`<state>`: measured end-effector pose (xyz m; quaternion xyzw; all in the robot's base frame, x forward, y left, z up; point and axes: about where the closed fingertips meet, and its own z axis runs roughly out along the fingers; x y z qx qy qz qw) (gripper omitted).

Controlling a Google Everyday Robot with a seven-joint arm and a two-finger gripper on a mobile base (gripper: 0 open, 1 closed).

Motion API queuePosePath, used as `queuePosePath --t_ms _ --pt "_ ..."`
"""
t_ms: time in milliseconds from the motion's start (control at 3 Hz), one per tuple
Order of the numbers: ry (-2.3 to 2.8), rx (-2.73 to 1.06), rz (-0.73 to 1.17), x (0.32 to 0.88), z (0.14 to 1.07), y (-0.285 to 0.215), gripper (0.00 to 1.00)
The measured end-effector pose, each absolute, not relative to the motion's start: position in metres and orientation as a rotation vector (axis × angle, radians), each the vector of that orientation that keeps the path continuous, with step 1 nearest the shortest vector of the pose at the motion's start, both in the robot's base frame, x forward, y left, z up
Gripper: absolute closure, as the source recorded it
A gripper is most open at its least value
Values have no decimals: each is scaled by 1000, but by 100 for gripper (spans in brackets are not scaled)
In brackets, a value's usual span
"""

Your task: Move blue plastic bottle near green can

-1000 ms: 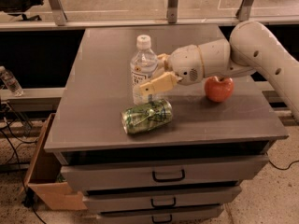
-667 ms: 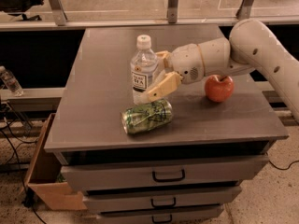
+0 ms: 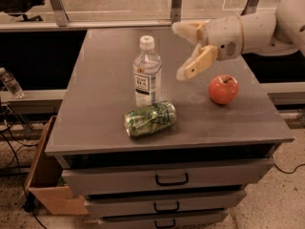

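The blue plastic bottle stands upright on the grey cabinet top, white cap up, label facing me. The green can lies on its side just in front of it, nearly touching its base. My gripper is open and empty, raised above the top to the right of the bottle and clear of it, with one finger high and the other lower.
A red apple sits right of the can, below my arm. The grey cabinet top has drawers under its front edge. A cardboard box stands at the lower left. A small dim bottle is at far left.
My gripper moved away from the blue plastic bottle, opened, and drew back up and to the right. The bottle stays upright behind the green can.
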<state>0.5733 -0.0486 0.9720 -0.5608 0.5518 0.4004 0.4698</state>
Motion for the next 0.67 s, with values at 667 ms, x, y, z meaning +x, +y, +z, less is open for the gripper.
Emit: queuePosePath --t_ms 667 --pt "1276 -1255 751 602 1063 -117 0"
